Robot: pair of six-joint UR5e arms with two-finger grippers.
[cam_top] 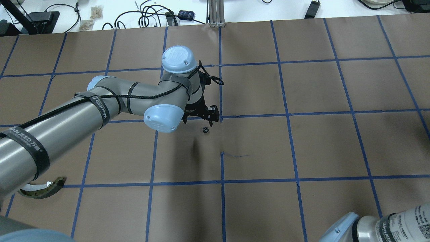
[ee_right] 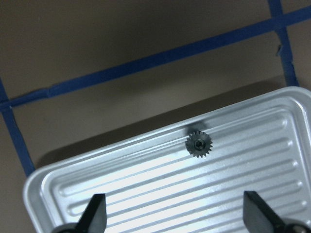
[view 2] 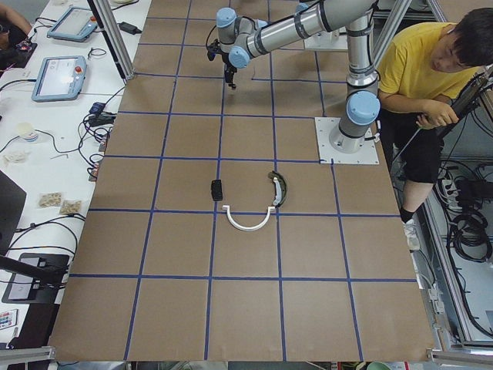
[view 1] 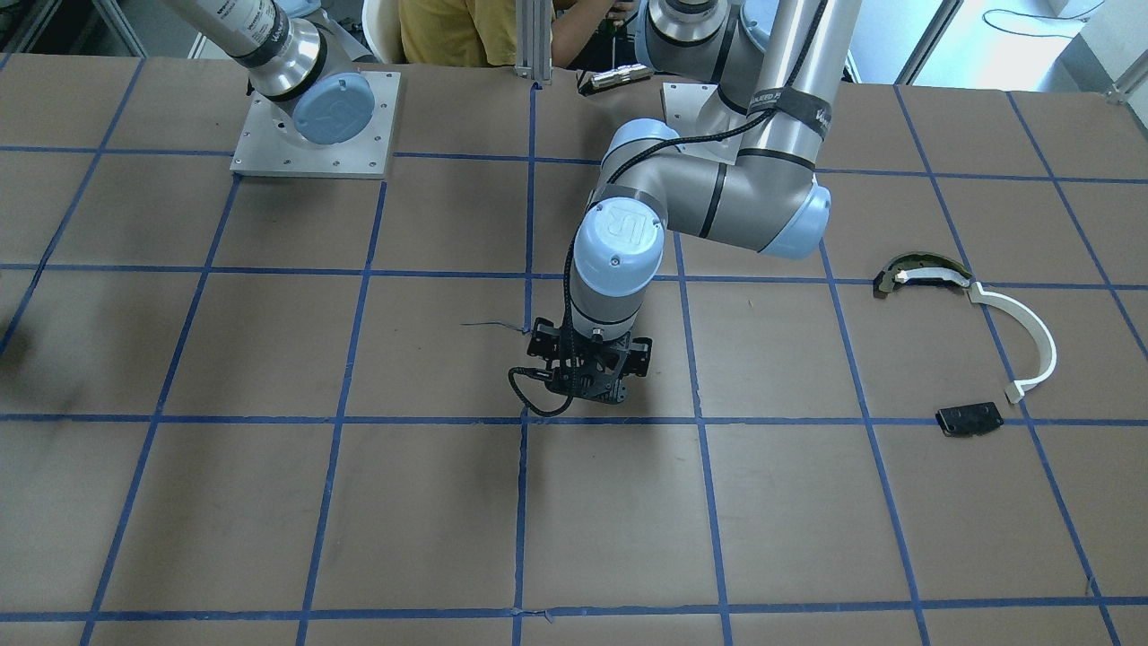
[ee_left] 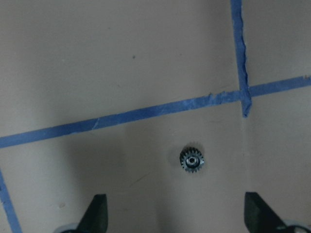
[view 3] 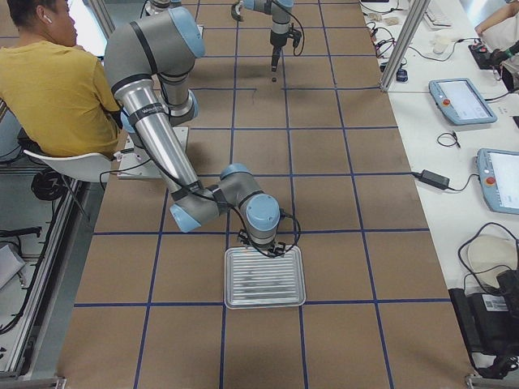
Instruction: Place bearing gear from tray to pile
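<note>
Gear of dark toothed metal (ee_left: 192, 160) lies on the brown tabletop (ee_left: 121, 58) under my released left pincer (ee_left: 177, 216), well apart from the pile of loose parts (view 1: 969, 419). Second matching gear (ee_right: 198, 144) sits in the ribbed silver tray (ee_right: 146, 194) under my right pincer (ee_right: 175, 216), also released.

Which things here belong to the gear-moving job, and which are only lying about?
Job: gear in the tray, tray, gear on the table, pile parts (white strip, curved metal piece, black block), left gripper, right gripper.
Lying about: bench cables, tablets.
</note>
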